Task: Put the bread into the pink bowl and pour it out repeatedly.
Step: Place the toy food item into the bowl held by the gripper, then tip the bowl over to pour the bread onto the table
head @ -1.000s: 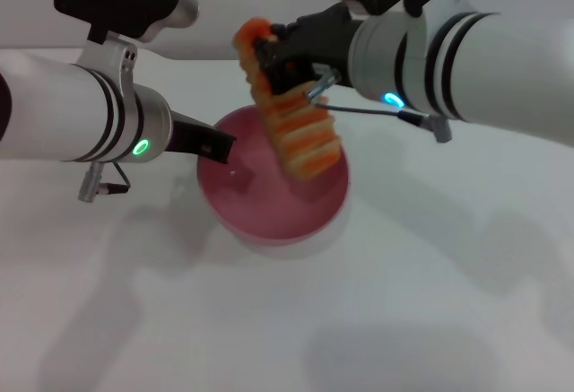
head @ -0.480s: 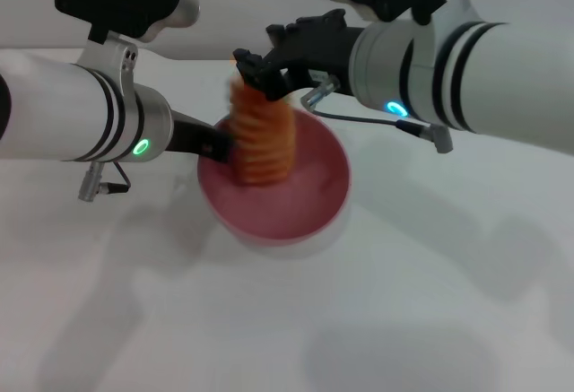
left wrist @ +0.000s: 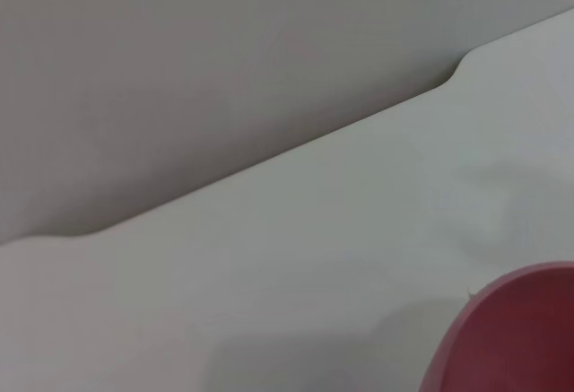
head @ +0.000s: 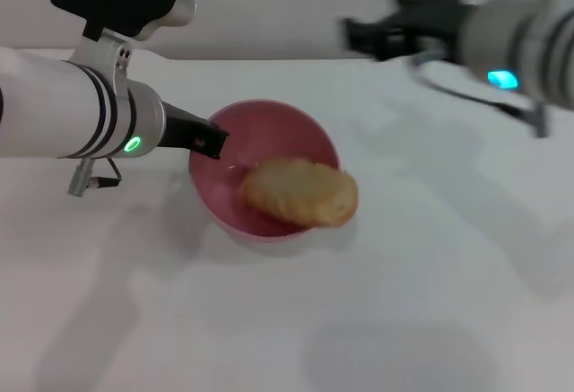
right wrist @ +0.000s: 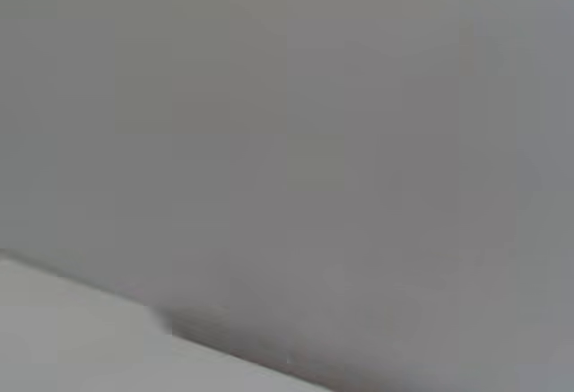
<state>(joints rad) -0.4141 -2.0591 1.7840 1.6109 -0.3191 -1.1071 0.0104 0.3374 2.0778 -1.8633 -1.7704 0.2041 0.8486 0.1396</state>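
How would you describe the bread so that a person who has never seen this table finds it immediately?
Look at the white table, then at the pink bowl near its middle, whose rim the left gripper holds. The bread lies inside this bowl, leaning on the rim nearest the camera. It is the only golden-tan, elongated thing there, plain side up.

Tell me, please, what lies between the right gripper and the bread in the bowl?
Nothing: in the head view only bare white table separates the right gripper, raised at the far right, from the bread resting in the pink bowl.
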